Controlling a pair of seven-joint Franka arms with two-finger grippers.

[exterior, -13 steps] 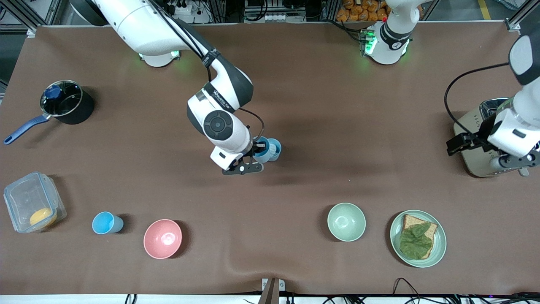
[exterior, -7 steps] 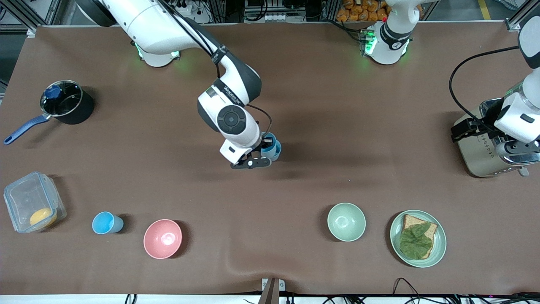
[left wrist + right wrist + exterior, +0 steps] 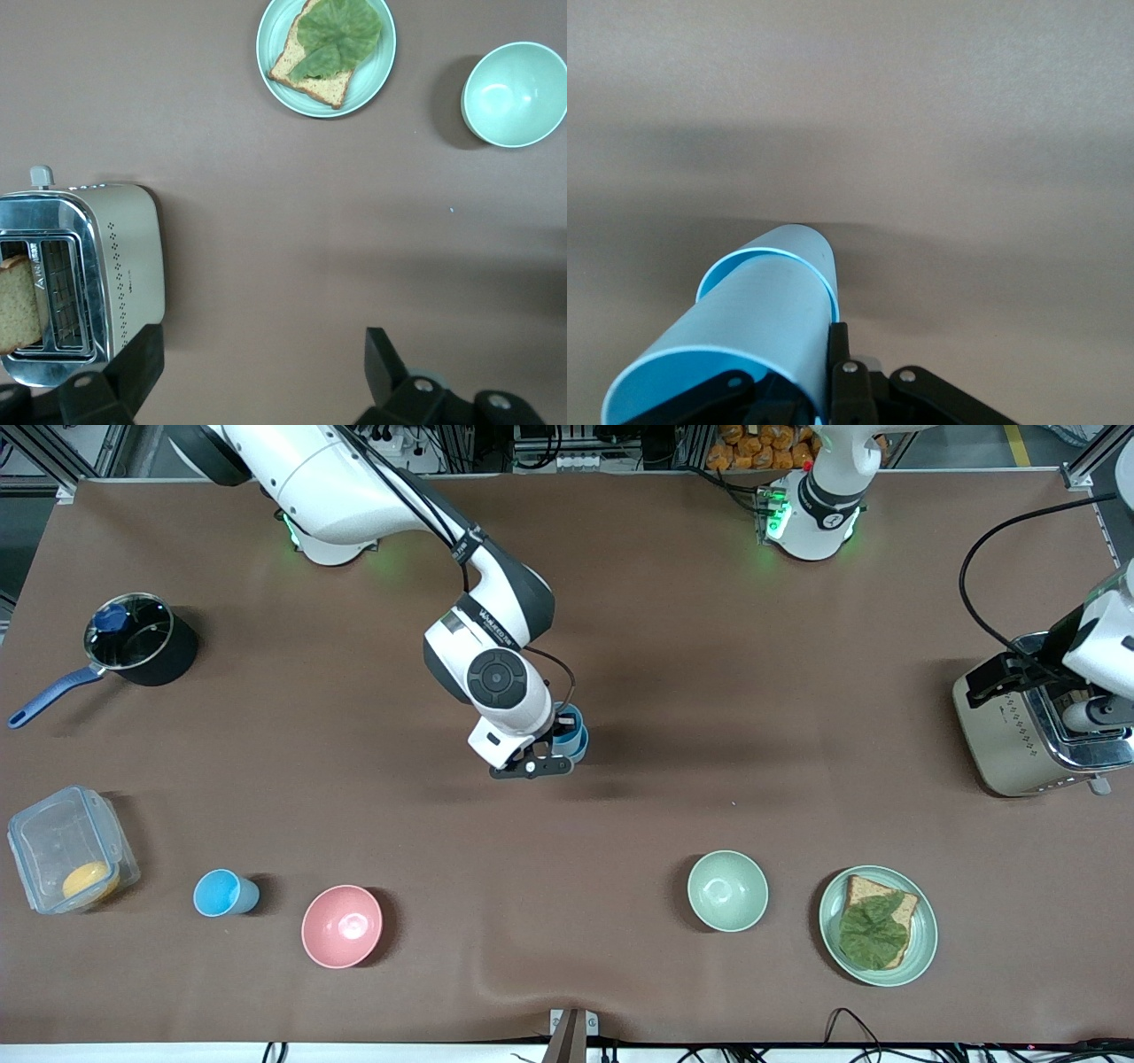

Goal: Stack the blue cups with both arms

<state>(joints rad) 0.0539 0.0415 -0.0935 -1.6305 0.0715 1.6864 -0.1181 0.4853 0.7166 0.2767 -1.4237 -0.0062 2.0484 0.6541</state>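
We see the right arm reaching from its base out over mid-table, elbow bent, wrist angled down. The right gripper point(image 3: 556, 746) is clamped on the rim of a blue cup point(image 3: 572, 737), nested in a second blue cup point(image 3: 802, 252) in the right wrist view. A third blue cup point(image 3: 224, 893) stands alone beside the pink bowl point(image 3: 342, 926), toward the right arm's end. The left arm waits; the left gripper point(image 3: 257, 376) hangs over the toaster point(image 3: 1028, 731), jaws wide apart and empty.
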